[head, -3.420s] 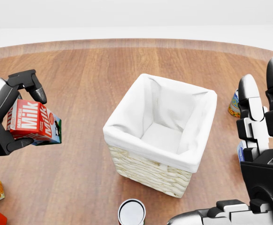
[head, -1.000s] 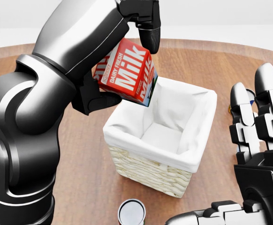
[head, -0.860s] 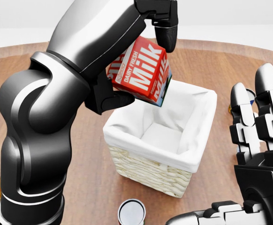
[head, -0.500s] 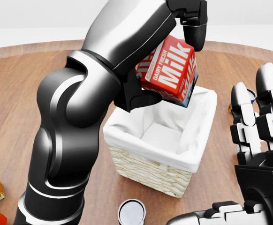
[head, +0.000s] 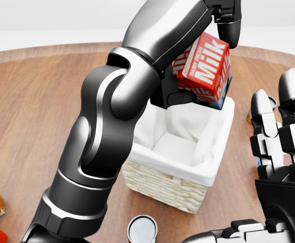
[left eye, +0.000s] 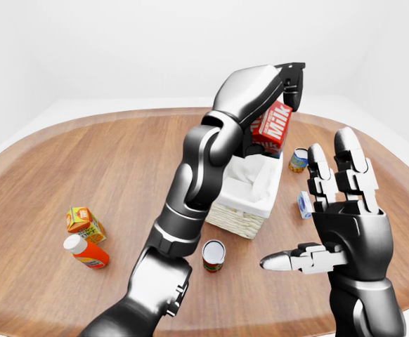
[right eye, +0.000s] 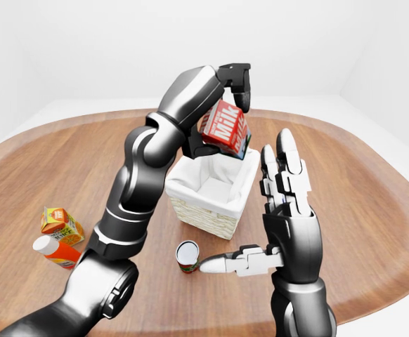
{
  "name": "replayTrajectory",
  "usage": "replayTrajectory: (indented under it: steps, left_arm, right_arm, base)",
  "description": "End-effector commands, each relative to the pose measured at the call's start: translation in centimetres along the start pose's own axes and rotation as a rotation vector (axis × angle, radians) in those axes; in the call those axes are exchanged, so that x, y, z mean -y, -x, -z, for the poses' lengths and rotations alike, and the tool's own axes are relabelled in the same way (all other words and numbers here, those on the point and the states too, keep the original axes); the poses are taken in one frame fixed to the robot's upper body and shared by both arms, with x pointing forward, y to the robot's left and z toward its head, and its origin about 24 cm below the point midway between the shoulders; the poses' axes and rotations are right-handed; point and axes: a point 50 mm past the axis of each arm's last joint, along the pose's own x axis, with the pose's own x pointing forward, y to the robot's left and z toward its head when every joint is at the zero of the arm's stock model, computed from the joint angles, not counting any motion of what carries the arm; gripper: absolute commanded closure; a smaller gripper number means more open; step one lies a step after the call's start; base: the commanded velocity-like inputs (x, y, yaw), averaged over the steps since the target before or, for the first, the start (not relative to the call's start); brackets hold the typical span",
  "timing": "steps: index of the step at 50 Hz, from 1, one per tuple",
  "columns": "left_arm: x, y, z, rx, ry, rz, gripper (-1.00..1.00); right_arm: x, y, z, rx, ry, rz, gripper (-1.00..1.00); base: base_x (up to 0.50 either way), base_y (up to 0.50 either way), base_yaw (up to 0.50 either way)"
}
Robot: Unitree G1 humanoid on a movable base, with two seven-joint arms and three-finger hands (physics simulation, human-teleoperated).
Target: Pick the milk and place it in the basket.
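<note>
Since half a second ago the left robot hand had swung the milk further right in the head view, and it hung tilted above the basket, over its top-right corner. Fingers were clamped round the carton. The right robot hand stood spread and empty at the right, above the tabletop.

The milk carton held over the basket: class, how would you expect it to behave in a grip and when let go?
The milk carton looks boxy with flat faces, so it probably will not roll. The left hand holds it tilted above the basket, so once released it may land on an edge and topple onto a side. The white cloth lining would likely soften that landing.
</note>
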Motion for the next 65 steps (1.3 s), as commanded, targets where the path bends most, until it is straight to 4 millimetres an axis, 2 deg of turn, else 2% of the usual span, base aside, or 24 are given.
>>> replayTrajectory:
  steps: [1, 9, 37, 60, 65]
  left_arm:
    - [0.2, -1.6, 0.8, -0.010, 0.054, -0.061, 1.00]
    - [1.0, -1.9, 1.7, -0.024, 0.052, -0.056, 1.00]
    - [0.7, -1.8, 5.5, -0.107, 0.024, -0.069, 1.00]
    - [5.2, -1.4, 6.2, -0.166, 0.057, -0.001, 1.00]
    - [6.3, -1.1, 6.8, -0.200, 0.053, 0.017, 1.00]
  right_arm:
    - [-0.1, 0.1, 0.0, 0.000, -0.001, -0.002, -1.00]
    - [0.0, 0.1, 0.1, 0.000, -0.003, 0.001, -1.00]
    - [0.1, 0.0, -0.1, -0.001, 0.000, 0.003, -1.00]
    - [0.1, 0.1, -0.1, 0.002, -0.001, 0.002, -1.00]
    - [0.2, 0.1, -0.1, 0.003, 0.000, 0.003, -1.00]
  base:
    - [0.00, 0.00, 0.00]
    - [0.00, 0.00, 0.00]
    - [0.00, 0.00, 0.00]
    - [0.00, 0.00, 0.00]
    - [0.00, 0.00, 0.00]
